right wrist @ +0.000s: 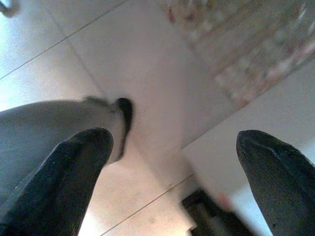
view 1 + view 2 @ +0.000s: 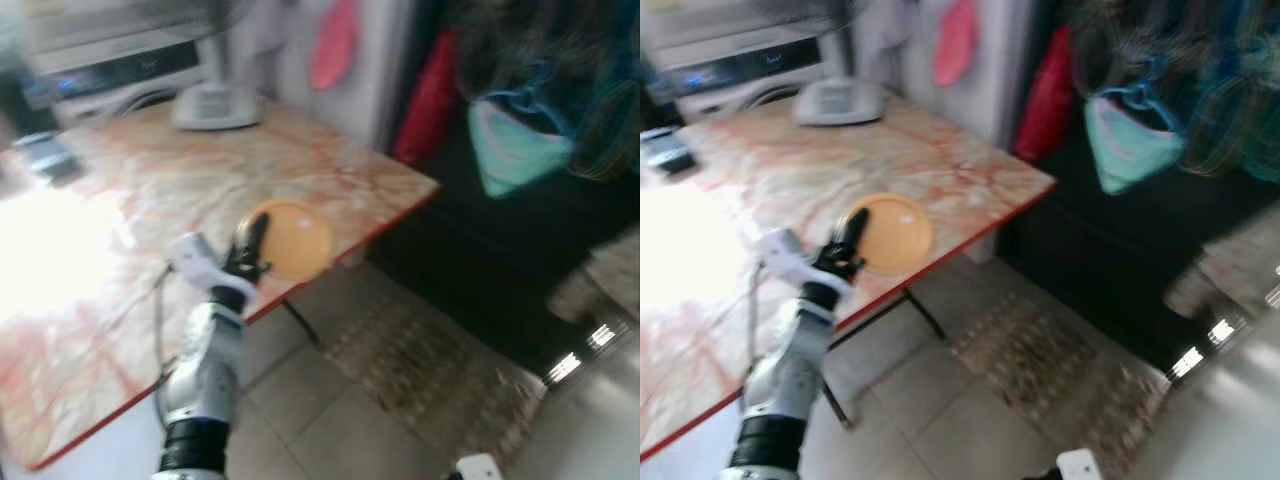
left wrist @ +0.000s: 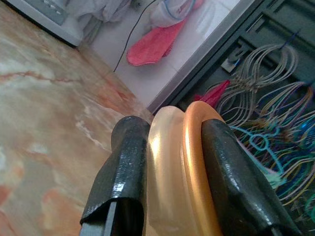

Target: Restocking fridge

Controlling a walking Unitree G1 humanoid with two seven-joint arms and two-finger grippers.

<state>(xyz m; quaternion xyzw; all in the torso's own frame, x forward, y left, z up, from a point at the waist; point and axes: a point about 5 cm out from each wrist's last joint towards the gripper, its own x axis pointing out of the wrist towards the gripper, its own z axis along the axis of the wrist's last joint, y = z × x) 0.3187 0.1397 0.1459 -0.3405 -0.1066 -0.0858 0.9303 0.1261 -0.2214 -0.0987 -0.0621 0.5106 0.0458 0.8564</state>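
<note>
Left gripper [image 2: 255, 232] has its two black fingers pinched tight on the rim of the orange plate [image 2: 292, 240], one pad on the left and one on the right in the left wrist view, so it's closed on it with no slack. The plate sits near the red-edged corner of the marble-pattern counter [image 2: 120, 250], looks lifted or just skimming the top, hard to say with the blur. It looks like thin, stiff plastic, so I'd guess light and not fragile, but glossy and a bit slippery; the rim is the only sensible place to hold it. Right gripper [image 1: 172, 162] hangs low over the tiled floor [image 1: 147, 59] with its fingers spread wide, holding nothing. Further back there's a white appliance base [image 2: 213, 105] on the counter, and a patterned rug [image 2: 430, 380] on the floor.
</note>
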